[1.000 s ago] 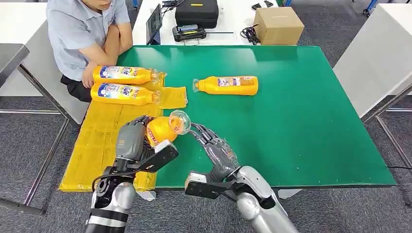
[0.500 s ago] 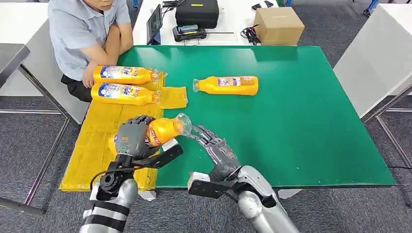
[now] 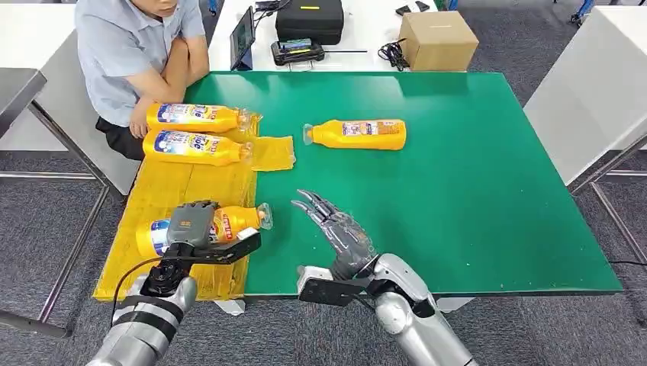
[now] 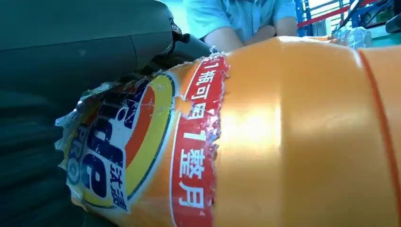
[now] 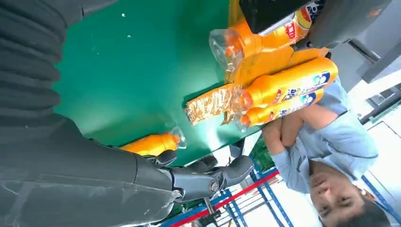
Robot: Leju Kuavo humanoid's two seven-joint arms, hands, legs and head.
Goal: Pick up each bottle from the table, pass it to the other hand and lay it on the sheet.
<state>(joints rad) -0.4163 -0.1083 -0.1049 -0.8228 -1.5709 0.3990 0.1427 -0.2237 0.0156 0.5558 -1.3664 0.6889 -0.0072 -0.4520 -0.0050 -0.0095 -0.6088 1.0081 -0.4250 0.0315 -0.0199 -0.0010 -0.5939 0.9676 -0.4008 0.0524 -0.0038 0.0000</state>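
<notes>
Lowered since a second ago onto the yellow sheet (image 3: 164, 191): an orange bottle (image 3: 233, 221), now lying on its side near the sheet's front edge, cap toward the green table (image 3: 473, 198). Gripped around the middle by the left hand (image 3: 191, 225). Now clear of the cap, the right hand (image 3: 336, 229), fingers spread and holding nothing. Farther back on the sheet, two more bottles (image 3: 194, 131) side by side; another bottle (image 3: 358, 134) alone on the table.

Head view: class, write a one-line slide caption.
Left hand lays a bottle on the yellow sheet; right hand open.
</notes>
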